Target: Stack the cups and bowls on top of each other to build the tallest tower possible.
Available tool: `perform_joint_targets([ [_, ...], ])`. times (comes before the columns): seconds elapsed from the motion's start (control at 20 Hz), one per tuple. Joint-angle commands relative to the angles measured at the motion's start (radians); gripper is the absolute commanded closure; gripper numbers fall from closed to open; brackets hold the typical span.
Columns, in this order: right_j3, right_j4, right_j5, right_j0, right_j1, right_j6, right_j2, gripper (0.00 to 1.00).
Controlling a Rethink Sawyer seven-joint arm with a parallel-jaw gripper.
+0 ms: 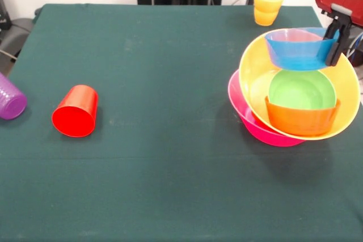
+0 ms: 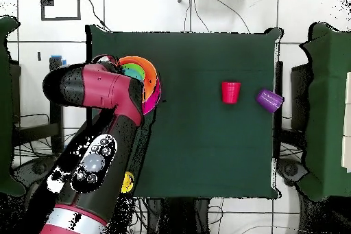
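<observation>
The green table (image 1: 170,83) carries everything, and the tower (image 1: 295,92) sits toward the right of the front view. Its outermost pink bowl (image 1: 255,126) holds the tilted yellow-orange bowl (image 1: 255,72). Inside that lie the light green bowl (image 1: 302,90) and, in front of it, the small orange bowl (image 1: 302,118). The small blue bowl (image 1: 298,52) hangs above the pile, and the gripper (image 1: 334,41) has its fingers closed narrowly on that bowl's right rim. In the overhead view the red arm (image 2: 103,108) covers most of the pile. The step in hand looks like placing the blue bowl on the stack. The cups are all apart from the tower: a red cup (image 1: 75,111) lies on its side well to the left, a purple cup (image 1: 11,101) lies at the left edge, and yellow and orange cups (image 1: 267,5) stand nested at the far edge. Next, the gripper likely needs to seat the blue bowl squarely, let go, then fetch a cup.
</observation>
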Motion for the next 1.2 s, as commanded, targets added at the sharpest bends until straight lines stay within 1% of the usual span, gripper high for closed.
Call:
perform_joint_targets([
  [0.05,0.058,0.019,0.053,0.005,0.004,0.204,0.053,1.00],
  [0.4,0.053,0.022,0.048,0.014,0.014,0.210,0.048,1.00],
  [0.55,0.058,0.025,0.049,0.009,0.009,0.204,0.058,1.00],
  [0.75,0.053,0.018,0.044,0.015,0.015,0.204,0.046,1.00],
  [0.8,0.052,0.019,0.044,0.016,0.015,0.204,0.044,0.00],
  [1.2,0.055,0.029,0.041,0.018,0.017,0.211,0.046,0.00],
])
